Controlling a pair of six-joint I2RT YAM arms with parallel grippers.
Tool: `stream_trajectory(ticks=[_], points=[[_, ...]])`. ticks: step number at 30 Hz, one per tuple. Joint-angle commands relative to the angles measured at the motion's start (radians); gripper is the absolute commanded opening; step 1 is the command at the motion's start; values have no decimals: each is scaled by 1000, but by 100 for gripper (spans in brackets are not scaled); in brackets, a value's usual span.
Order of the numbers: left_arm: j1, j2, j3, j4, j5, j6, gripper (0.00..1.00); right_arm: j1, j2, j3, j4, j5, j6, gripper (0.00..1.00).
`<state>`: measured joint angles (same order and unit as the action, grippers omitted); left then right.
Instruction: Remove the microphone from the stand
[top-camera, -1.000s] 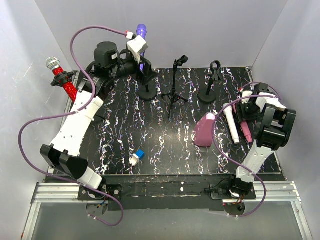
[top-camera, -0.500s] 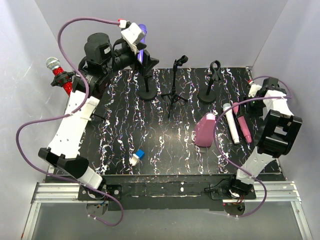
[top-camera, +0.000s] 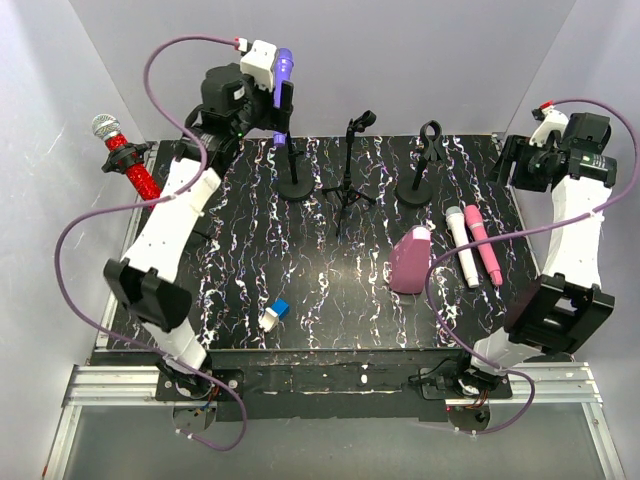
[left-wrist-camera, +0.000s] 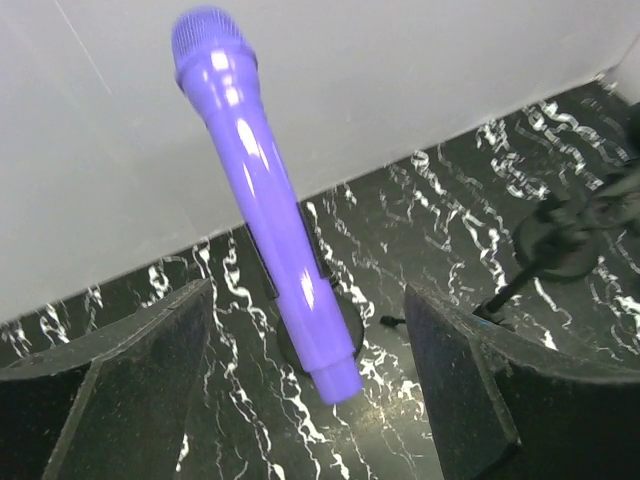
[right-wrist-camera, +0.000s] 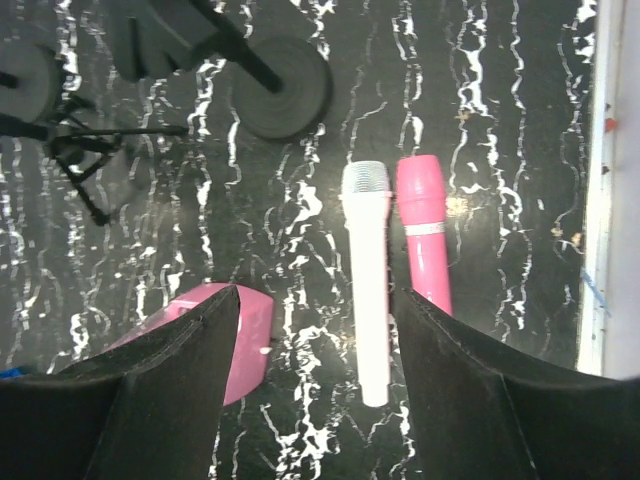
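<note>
Left wrist view: purple microphone (left-wrist-camera: 265, 215) covers clip and most of post of stand (top-camera: 293, 186); whether it sits in clip, cannot tell. Fingers of left gripper (left-wrist-camera: 305, 295) cut by bottom edge. Tripod stand (left-wrist-camera: 560, 238) blurred, half out at right edge.

Right wrist view: fingers of right gripper (right-wrist-camera: 315, 295) cut by bottom edge; one hides part of pink box (right-wrist-camera: 255, 340). Clip stand (right-wrist-camera: 280, 90) cut by top edge.

Top view: left gripper at purple microphone, right gripper part open and empty.

Place: it was a robotics lab test cell, not a home or shop.
Walls: plain pale panels (top-camera: 420, 60) closed in the bench (top-camera: 330, 290) on three sides.
Mounting: an aluminium rail (top-camera: 90, 385) ran along the near edge, below the arm bases (top-camera: 190, 385).
Wiring: purple cables (top-camera: 185, 40) looped loose above the bench.
Surface: a black marbled mat covered the bench.
</note>
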<state>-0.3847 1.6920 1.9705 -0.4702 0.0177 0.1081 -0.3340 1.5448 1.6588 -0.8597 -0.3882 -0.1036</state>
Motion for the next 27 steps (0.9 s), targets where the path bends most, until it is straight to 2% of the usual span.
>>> stream_trajectory(ticks=[1,7,12,15,18,22,24,27], points=[[23,86,16,73,-18,-70,75,3,-51,10,10,-104,67,72],[24,231,102,108,-19,-88,71,3,-97,-43,-2,-94,39,73],[24,276,165,88,-50,-74,44,1,-117,-83,-7,-104,35,73],[26,244,134,82,-52,-68,30,1,-129,-100,1,-120,41,72],[27,189,85,73,13,-64,15,1,-137,-103,2,-133,44,71],[41,92,-4,62,119,-64,8,3,-137,-82,-2,-172,39,70],[52,40,-47,54,174,-62,2,3,-135,-67,-2,-211,33,69],[63,-47,-110,47,266,-55,0,7,-138,-57,10,-294,33,69]])
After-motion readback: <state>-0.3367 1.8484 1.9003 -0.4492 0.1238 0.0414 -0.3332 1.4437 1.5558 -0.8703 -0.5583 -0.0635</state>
